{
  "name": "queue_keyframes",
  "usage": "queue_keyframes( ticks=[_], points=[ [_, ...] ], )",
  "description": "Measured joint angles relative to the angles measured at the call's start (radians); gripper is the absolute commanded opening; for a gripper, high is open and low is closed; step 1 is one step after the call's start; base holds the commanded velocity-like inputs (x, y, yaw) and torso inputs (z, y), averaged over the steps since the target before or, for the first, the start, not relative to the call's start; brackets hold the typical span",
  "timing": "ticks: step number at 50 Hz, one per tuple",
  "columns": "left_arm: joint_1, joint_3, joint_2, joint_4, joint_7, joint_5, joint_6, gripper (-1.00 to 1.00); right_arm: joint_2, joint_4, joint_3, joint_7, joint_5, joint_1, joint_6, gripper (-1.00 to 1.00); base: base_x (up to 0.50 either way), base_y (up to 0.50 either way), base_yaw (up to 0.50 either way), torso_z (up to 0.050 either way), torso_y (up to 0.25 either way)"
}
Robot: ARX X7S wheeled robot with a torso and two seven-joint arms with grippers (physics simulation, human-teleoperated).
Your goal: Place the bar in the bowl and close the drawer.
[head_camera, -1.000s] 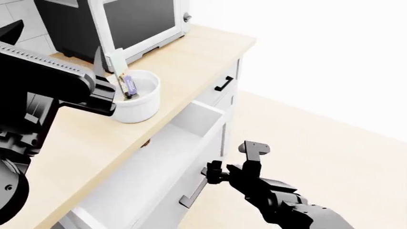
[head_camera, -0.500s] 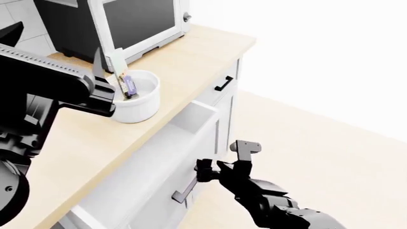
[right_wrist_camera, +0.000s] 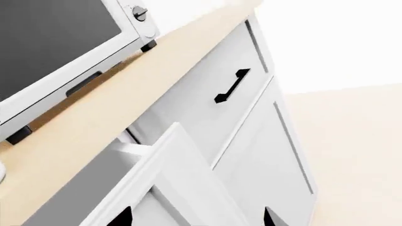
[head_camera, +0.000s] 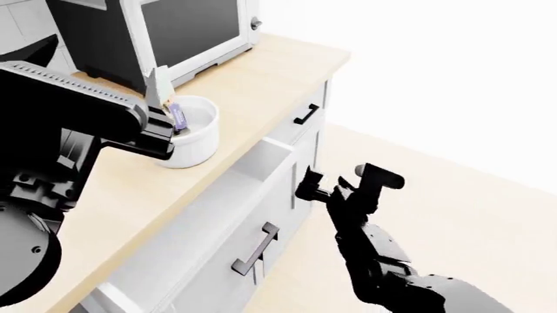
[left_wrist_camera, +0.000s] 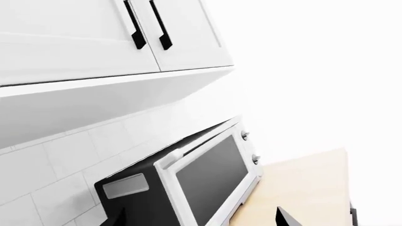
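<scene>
While the drawer point(head_camera: 209, 222) has slid further in since a moment ago, it still stands partly out below the counter's point(head_camera: 261, 85) front edge. My right gripper point(head_camera: 335, 186) has lifted off the handle point(head_camera: 254, 249), fingers spread wide, holding nothing, with bare floor point(head_camera: 452, 208) beside it. My left gripper point(head_camera: 161, 107) is held up to the left of the bowl point(head_camera: 193, 134); I cannot tell its finger state. The bar point(head_camera: 177, 117) leans inside the bowl, near the oven point(head_camera: 165, 32).
</scene>
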Motion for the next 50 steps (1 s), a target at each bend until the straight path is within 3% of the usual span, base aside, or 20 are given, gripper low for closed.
queue_keyframes(
  ticks=[14, 27, 45, 50],
  points=[
    [-0.076, 0.132, 0.137, -0.125, 0.090, 0.105, 0.074, 1.00, 0.369, -0.614, -0.130, 0.574, -0.401, 0.124, -0.327, 1.00, 0.00, 0.00, 0.00, 0.000, 0.000],
    [-0.183, 0.254, 0.338, -0.361, 0.211, 0.197, 0.188, 1.00, 0.653, -1.019, -0.148, 1.045, -0.796, 0.250, -0.381, 1.00, 0.00, 0.00, 0.00, 0.000, 0.000],
    [-0.305, 0.373, 0.650, -0.827, 0.390, 0.286, 0.412, 1.00, 0.831, -1.290, -0.115, 1.327, -1.026, 0.350, -0.321, 1.00, 0.00, 0.00, 0.00, 0.000, 0.000],
    [-0.358, 0.501, 0.723, -1.046, 0.418, 0.219, 0.553, 1.00, 0.861, -1.340, -0.100, 1.371, -1.059, 0.367, -0.307, 1.00, 0.00, 0.00, 0.00, 0.000, 0.000]
  ],
)
